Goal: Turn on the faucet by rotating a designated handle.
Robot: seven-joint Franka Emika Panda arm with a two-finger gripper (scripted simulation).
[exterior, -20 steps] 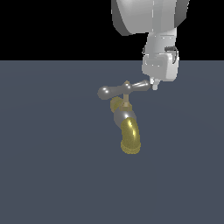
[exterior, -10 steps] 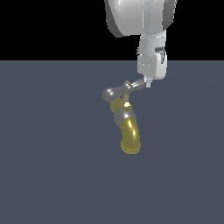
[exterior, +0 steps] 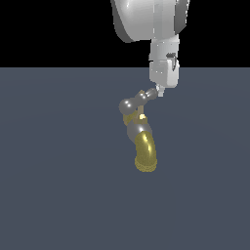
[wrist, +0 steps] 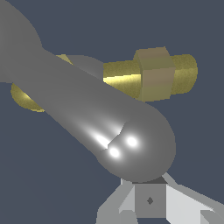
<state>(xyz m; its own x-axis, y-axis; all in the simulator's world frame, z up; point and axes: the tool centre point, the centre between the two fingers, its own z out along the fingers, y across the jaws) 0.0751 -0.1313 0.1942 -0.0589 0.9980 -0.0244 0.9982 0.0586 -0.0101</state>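
Note:
The faucet (exterior: 138, 130) stands in the middle of the exterior view, its grey body ending in a curved brass-yellow spout (exterior: 145, 154). On top sits the handle (exterior: 135, 101), a silver crossbar with bulbous ends, seen here at a slant. My gripper (exterior: 158, 92) hangs from above with its tips against the handle's end on the exterior view's right, and its fingers look shut with nothing held between them. The wrist view is filled by the handle (wrist: 100, 118), with the brass stem (wrist: 151, 75) behind it and my gripper (wrist: 149, 202) just below the rounded end.
A flat dark grey floor (exterior: 53, 185) spreads around the faucet. My white arm (exterior: 146, 19) comes down from the top of the exterior view.
My gripper has moved toward the exterior view's left, pushing the handle's end. The crossbar has turned on its stem and now looks shorter.

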